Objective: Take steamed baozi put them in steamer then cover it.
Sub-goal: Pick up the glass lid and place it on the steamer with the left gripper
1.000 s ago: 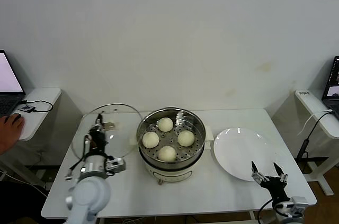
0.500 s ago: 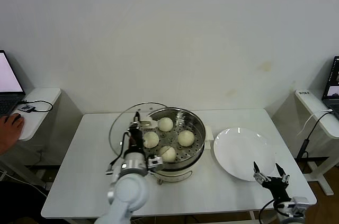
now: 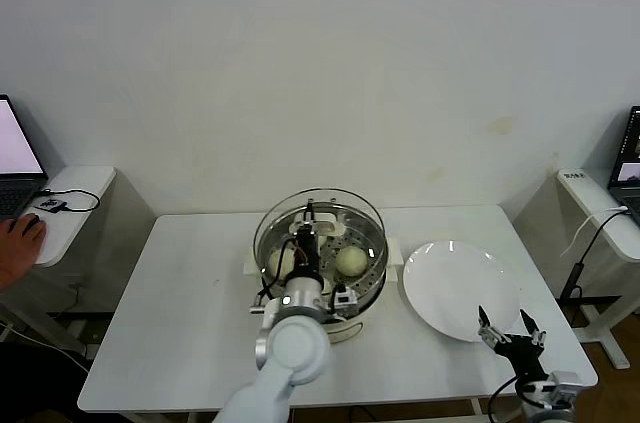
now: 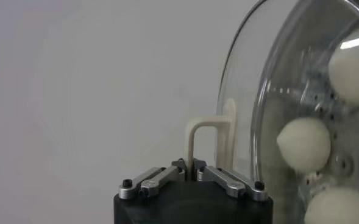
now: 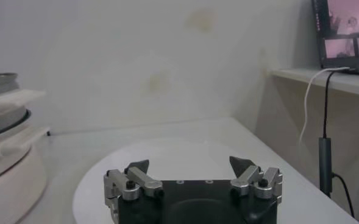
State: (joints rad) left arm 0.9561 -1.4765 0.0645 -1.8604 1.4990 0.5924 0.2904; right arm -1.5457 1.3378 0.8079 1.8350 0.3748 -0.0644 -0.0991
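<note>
The steamer (image 3: 374, 284) stands mid-table with several cream-white baozi (image 3: 351, 260) on its perforated tray. My left gripper (image 3: 308, 234) is shut on the cream handle (image 4: 208, 139) of the glass cover (image 3: 350, 222) and holds the cover over the pot. I cannot tell whether its rim touches the pot. In the left wrist view my left gripper (image 4: 189, 168) pinches the handle, and baozi (image 4: 304, 144) show through the cover's glass (image 4: 270, 79). My right gripper (image 3: 508, 327) is open and empty near the table's front right, in front of the plate; the right wrist view shows it (image 5: 190, 168) too.
An empty white plate (image 3: 459, 289) lies right of the steamer, also in the right wrist view (image 5: 185, 152), where the steamer's side (image 5: 8, 146) shows. A side table with a laptop (image 3: 12, 155) and a person's hand (image 3: 20, 239) is at left, another side table (image 3: 600, 208) at right.
My left gripper has carried the cover from the table's left side rightward until it is over the steamer. The right arm has stayed put.
</note>
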